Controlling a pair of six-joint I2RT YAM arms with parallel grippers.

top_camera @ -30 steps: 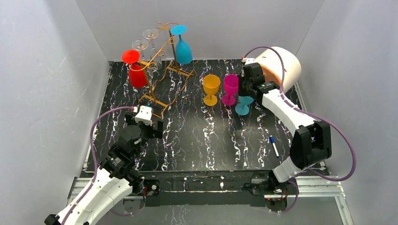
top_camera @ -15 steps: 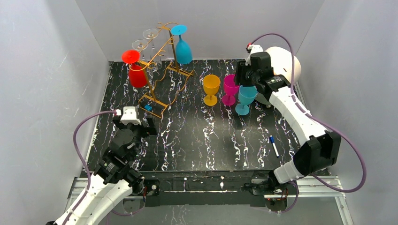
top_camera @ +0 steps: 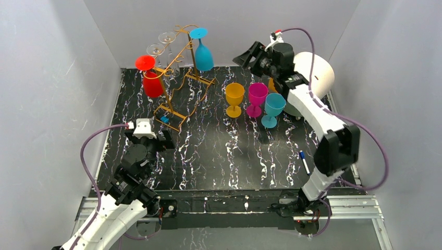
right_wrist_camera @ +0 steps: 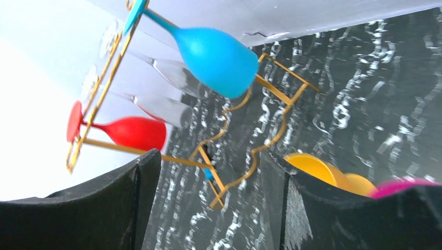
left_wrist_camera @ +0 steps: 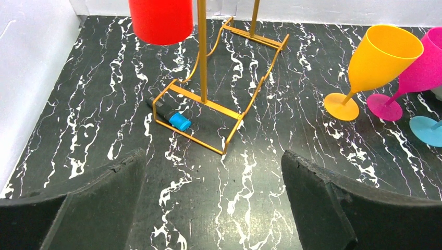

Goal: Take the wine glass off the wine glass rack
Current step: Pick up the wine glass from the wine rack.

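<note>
One rack (left_wrist_camera: 202,62) is carrying four hanging glasses (top_camera: 204,57); three standing glasses (top_camera: 234,96), two markers (top_camera: 304,162) and one white dome (top_camera: 320,73) are sitting nearby.

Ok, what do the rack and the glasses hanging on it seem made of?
Rack: thin bent wire, likely metal, glossy golden-orange coat. Red glass and blue glass: opaque, evenly coloured, soft sheen, probably plastic. Two clear glasses: see-through; glass or clear plastic, can't tell from here.

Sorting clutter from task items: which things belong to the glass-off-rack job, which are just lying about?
Job: wine glass rack; red glass, blue glass, two clear glasses hanging on it; orange glass, magenta glass, teal glass standing nearby.
Lying about: blue-capped marker, pen, white tub.
</note>
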